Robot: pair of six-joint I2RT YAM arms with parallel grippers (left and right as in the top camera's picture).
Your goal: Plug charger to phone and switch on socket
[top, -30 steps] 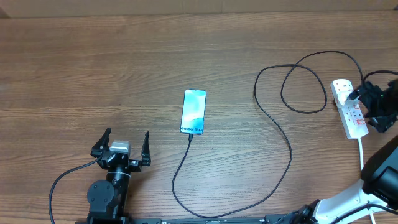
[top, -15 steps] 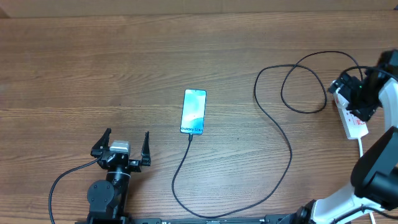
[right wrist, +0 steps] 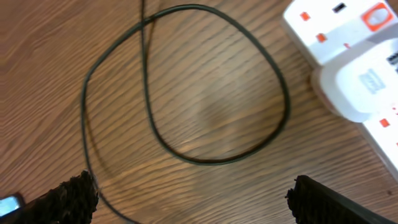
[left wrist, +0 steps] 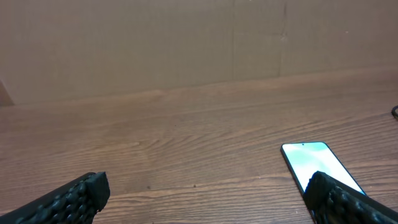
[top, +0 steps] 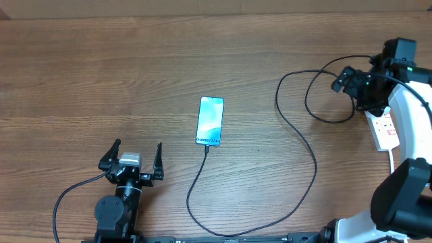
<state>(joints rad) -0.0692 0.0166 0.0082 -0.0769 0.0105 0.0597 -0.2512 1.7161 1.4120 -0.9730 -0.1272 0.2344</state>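
Right now both grippers are empty. The left gripper (top: 138,148) sits at the near left of the wooden table (top: 101,67), jaws spread wide, with the phone (top: 210,121) just to its right and a little farther away, lying flat with its blue screen up. The charger (top: 315,164) runs from the phone's near edge, sweeps near and right, then climbs into a loop at the far right. I cannot tell whether its tip is fully seated in the phone.

My right gripper (right wrist: 199,202) hangs over that loop with its fingers wide apart, touching nothing. The socket (top: 386,131) lies at the right edge, partly hidden under the right arm. A white adapter (right wrist: 364,81) sits on it beside the red switches. I can't read their position.
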